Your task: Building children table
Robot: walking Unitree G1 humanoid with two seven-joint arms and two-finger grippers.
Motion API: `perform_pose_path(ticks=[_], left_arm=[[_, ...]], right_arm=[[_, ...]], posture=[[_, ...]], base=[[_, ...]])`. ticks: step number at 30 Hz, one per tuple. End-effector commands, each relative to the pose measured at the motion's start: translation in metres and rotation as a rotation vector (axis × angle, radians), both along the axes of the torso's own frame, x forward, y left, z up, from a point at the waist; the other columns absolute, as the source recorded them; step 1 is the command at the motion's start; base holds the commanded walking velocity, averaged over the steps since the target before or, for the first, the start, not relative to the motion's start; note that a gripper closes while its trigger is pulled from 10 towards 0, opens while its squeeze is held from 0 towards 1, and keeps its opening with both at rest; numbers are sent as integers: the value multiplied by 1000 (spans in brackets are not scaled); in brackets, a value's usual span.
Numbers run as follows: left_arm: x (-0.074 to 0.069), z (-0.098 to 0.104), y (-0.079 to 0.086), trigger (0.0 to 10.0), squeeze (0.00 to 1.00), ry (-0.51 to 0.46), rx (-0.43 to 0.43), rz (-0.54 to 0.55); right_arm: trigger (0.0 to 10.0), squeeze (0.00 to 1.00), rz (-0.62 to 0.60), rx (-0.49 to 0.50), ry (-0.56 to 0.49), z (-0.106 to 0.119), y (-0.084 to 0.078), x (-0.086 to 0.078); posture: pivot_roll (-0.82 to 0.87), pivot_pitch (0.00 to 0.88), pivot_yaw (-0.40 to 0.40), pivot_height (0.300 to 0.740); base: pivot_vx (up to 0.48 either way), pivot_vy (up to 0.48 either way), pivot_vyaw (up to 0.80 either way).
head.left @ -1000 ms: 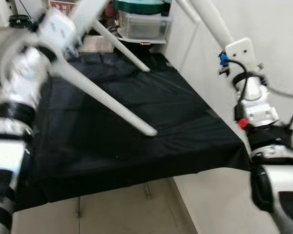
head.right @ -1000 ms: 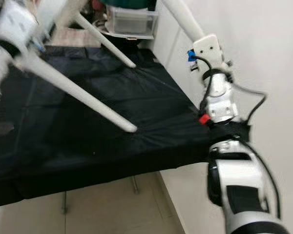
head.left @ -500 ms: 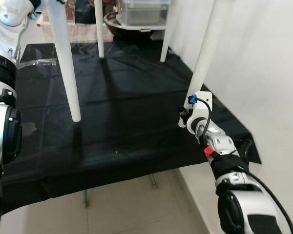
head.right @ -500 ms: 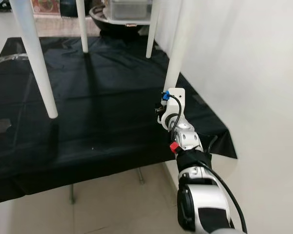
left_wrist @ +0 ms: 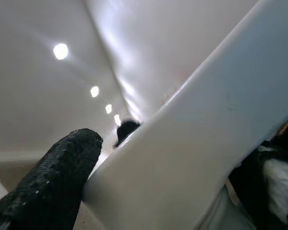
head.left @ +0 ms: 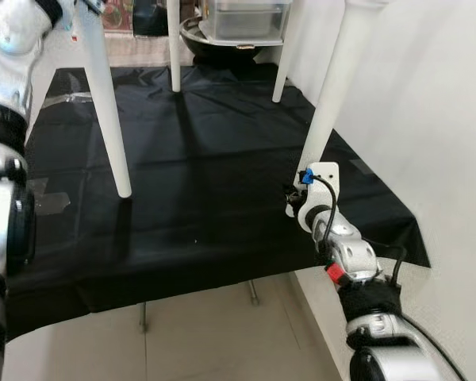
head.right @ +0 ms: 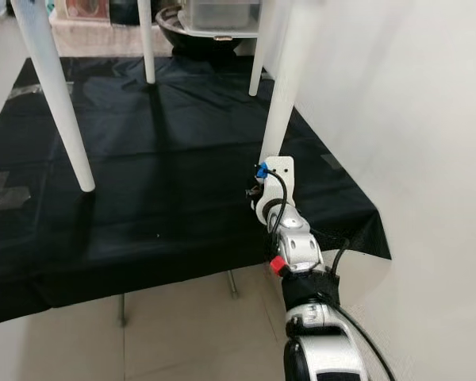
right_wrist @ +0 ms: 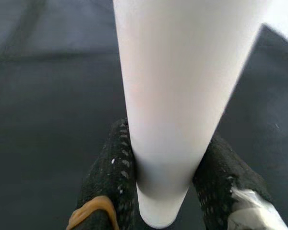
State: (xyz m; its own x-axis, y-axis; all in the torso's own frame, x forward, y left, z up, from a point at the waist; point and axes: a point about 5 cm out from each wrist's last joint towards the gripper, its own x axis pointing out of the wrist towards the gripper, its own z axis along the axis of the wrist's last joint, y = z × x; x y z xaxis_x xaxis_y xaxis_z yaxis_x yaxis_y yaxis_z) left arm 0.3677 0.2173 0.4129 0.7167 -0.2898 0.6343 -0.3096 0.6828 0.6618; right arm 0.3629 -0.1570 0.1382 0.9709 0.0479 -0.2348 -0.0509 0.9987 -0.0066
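A white children's table is held upright with its legs just above a black cloth (head.left: 206, 230). Its near right leg (head.left: 333, 95) tapers down to my right gripper (head.left: 293, 194), which is shut on it close to the foot. In the right wrist view the black fingers (right_wrist: 110, 177) clamp both sides of the white leg (right_wrist: 168, 96). The near left leg (head.left: 107, 119) hangs just above the cloth. My left arm (head.left: 12, 32) reaches up at the top left. In the left wrist view a black finger (left_wrist: 53, 182) presses against the table's white edge (left_wrist: 192, 158).
Two far legs (head.left: 174, 48) hang toward the back of the cloth. A clear plastic box and a dark bowl (head.left: 242, 20) sit behind it. A white wall (head.left: 436, 119) runs along the right. Tiled floor (head.left: 206, 333) lies below the front edge.
A second ago the table hung tilted with its legs slanting. It has swung upright and its legs now hang just above the cloth. My right gripper came down with the leg.
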Motion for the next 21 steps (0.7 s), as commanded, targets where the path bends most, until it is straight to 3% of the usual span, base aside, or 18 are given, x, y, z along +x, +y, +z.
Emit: perform_pose_path(ticks=[1, 2, 3, 7, 12, 14, 16, 17, 18, 19, 20, 21], left_arm=[[-3, -12, -13, 10000, 0, -2, -81, -113], [-3, -12, -13, 10000, 0, -2, -81, -113], [-4, -27, -14, 10000, 0, 32, -68, -125], [-8, -45, -11, 10000, 0, 77, -67, -134], [-15, -56, -12, 10000, 0, 102, 18, -147], [-22, -63, -15, 10000, 0, 148, 189, -166], [-22, -63, -15, 10000, 0, 148, 189, -166], [-25, -67, -17, 10000, 0, 185, 279, -169], [-25, -67, -17, 10000, 0, 185, 279, -169], [-31, -73, -23, 10000, 0, 269, 474, -174], [-32, -75, -24, 10000, 0, 296, 537, -172], [-32, -75, -24, 10000, 0, 296, 537, -172]], right_arm=[[10000, 0, 29, -28, -22, 6, 7, -1], [10000, 0, 29, -28, -22, 6, 7, -1], [10000, 1000, 32, -17, -53, 11, 8, -2], [10000, 1000, 53, -5, -88, 17, 9, -6], [10000, 1000, 85, -17, -84, 16, 13, -10], [10000, 1000, 124, -44, -43, 8, 17, -16], [10000, 1000, 124, -44, -43, 8, 17, -16], [10000, 1000, 135, -60, -32, 6, 17, -18], [10000, 1000, 135, -60, -32, 6, 17, -18], [10000, 1000, 145, -91, -24, 4, 16, -21], [10000, 1000, 147, -99, -23, 4, 15, -21], [10000, 1000, 147, -99, -23, 4, 15, -21]], posture=[[32, 0, -94, 740], [32, 0, -94, 740], [32, 0, -96, 740], [33, 0, -99, 740], [40, 0, -106, 740], [44, 0, -109, 740], [44, 0, -109, 740], [43, 0, -109, 740], [43, 0, -109, 740], [42, 0, -109, 740], [42, 0, -109, 740], [42, 0, -109, 740]], base=[[0, 0, 0], [0, 0, 0], [0, 0, 0], [0, 0, 0], [0, 0, 0], [0, 0, 0], [0, 0, 0], [0, 0, 0], [0, 0, 0], [0, 0, 0], [0, 0, 0], [0, 0, 0]])
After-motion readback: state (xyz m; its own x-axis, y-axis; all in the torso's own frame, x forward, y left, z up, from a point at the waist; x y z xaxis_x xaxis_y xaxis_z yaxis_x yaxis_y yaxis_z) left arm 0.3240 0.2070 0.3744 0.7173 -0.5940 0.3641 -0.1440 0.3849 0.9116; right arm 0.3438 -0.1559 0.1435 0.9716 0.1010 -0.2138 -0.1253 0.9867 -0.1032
